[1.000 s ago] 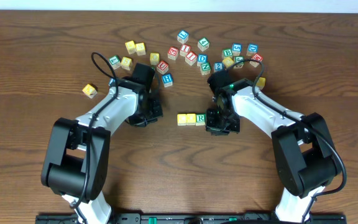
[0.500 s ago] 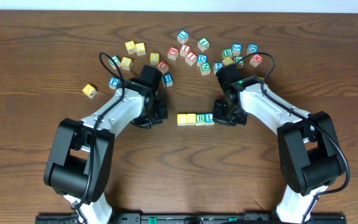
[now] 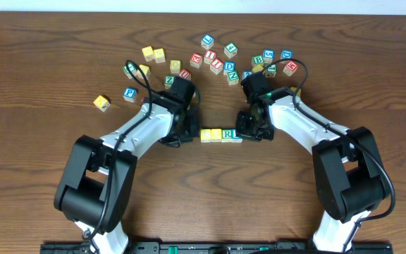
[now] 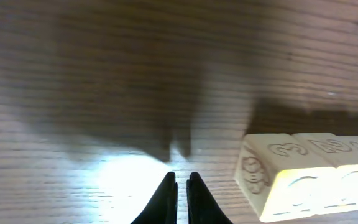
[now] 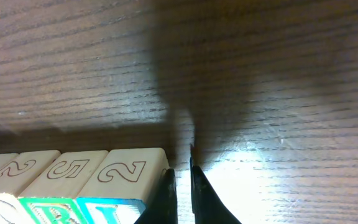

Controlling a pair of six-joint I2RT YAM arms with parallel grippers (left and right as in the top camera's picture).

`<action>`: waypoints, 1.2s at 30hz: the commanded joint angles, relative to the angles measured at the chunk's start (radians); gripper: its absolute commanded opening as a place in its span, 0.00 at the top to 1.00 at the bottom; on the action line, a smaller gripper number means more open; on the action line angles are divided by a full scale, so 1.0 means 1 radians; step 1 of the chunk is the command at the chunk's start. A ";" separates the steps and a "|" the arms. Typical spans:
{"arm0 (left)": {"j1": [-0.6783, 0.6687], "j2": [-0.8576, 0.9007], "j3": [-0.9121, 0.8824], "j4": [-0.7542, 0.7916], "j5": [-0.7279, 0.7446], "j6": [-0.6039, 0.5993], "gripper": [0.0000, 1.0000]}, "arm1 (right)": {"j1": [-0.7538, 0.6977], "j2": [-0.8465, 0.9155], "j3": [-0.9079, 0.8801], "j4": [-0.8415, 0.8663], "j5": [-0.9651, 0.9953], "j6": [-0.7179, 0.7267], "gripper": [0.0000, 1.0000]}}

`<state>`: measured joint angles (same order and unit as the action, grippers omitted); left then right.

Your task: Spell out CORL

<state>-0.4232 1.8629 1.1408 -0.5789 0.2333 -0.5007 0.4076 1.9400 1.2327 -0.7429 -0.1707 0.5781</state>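
Observation:
Four cubes stand in a row mid-table: two yellow-topped cubes (image 3: 206,135) (image 3: 217,134), a white cube with a green R (image 3: 228,133) and a cube with a blue L (image 3: 237,135). My left gripper (image 3: 191,132) (image 4: 182,180) is shut and empty, just off the row's left end; the first yellow cube (image 4: 272,180) lies a little to its right. My right gripper (image 3: 248,132) (image 5: 182,177) is shut and empty at the row's right end. Its left finger rests against the L cube (image 5: 120,180), and the R cube (image 5: 51,208) sits beyond that.
Several loose letter cubes are scattered behind both arms, from a yellow pair (image 3: 153,53) across to a cluster (image 3: 263,60). A lone yellow cube (image 3: 102,103) and a blue P cube (image 3: 130,94) lie at the left.
The right gripper came off the spot beside the R cube, and the L cube now shows there with the gripper at its right side. The left gripper slid right to the row's left end.

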 commanded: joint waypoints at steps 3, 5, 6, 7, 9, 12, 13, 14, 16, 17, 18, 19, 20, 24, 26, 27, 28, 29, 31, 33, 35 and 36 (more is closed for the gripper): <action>-0.004 0.006 -0.005 0.013 0.020 -0.010 0.92 | 0.006 -0.007 -0.005 0.000 -0.023 0.013 0.94; -0.004 0.006 -0.005 0.013 0.021 -0.010 0.92 | 0.006 -0.007 -0.005 0.000 -0.023 0.013 0.94; -0.004 0.006 -0.005 0.013 0.021 -0.010 0.92 | 0.006 -0.007 -0.005 0.000 -0.023 0.013 0.95; -0.004 0.006 -0.005 0.013 0.021 -0.010 0.92 | 0.006 -0.007 -0.005 0.001 -0.023 0.012 0.94; -0.004 0.006 -0.005 0.017 0.021 -0.010 0.92 | 0.006 -0.007 -0.005 0.003 -0.023 0.012 0.94; -0.004 0.006 -0.005 0.027 0.077 -0.009 0.92 | 0.006 -0.007 -0.005 0.008 -0.023 0.013 0.94; -0.004 0.006 -0.005 0.031 0.090 -0.009 0.92 | 0.006 -0.007 -0.005 0.010 -0.023 0.013 0.94; -0.004 0.006 -0.005 0.035 0.096 -0.009 0.92 | 0.006 -0.007 -0.005 0.011 -0.023 0.013 0.94; -0.005 0.006 -0.005 0.039 0.095 -0.009 0.92 | 0.006 -0.007 -0.005 0.012 -0.023 0.013 0.94; -0.005 0.006 -0.005 0.043 0.095 -0.009 0.92 | 0.006 -0.007 -0.005 0.012 -0.023 0.012 0.94; -0.005 0.006 -0.005 0.045 0.095 -0.009 0.92 | 0.006 -0.007 -0.005 0.012 -0.023 0.012 0.94; -0.005 0.006 -0.005 0.048 0.095 -0.009 0.92 | 0.006 -0.007 -0.005 0.012 -0.023 0.012 0.94; -0.005 0.006 -0.005 0.050 0.095 -0.009 0.92 | 0.006 -0.007 -0.005 0.011 -0.023 0.012 0.94; -0.005 0.006 -0.005 0.050 0.096 -0.010 0.92 | 0.006 -0.007 -0.005 0.012 -0.023 0.012 0.94; -0.006 0.006 -0.005 0.050 0.096 -0.009 0.92 | 0.005 -0.007 -0.005 0.014 -0.023 0.012 0.94; -0.006 0.006 -0.005 0.050 0.096 -0.010 0.92 | 0.006 -0.007 -0.005 0.015 -0.023 0.012 0.94; -0.006 0.006 -0.005 0.049 0.096 -0.009 0.92 | 0.006 -0.007 -0.005 0.017 -0.023 0.012 0.94; -0.006 0.006 -0.005 0.049 0.096 -0.009 0.92 | 0.006 -0.007 -0.005 0.018 -0.023 0.012 0.94; -0.006 0.006 -0.005 0.049 0.096 -0.010 0.92 | 0.005 -0.007 -0.005 0.019 -0.023 0.012 0.94; -0.006 0.006 -0.005 0.046 0.096 -0.010 0.92 | 0.006 -0.007 -0.005 0.019 -0.022 0.012 0.94; -0.006 0.006 -0.005 0.045 0.096 -0.010 0.92 | 0.006 -0.007 -0.005 0.020 -0.019 0.012 0.94; -0.006 0.006 -0.005 0.045 0.096 -0.010 0.92 | 0.006 -0.007 -0.005 0.020 -0.018 0.012 0.94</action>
<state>-0.4267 1.8629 1.1408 -0.5297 0.3164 -0.5011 0.4088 1.9400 1.2327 -0.7273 -0.1867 0.5781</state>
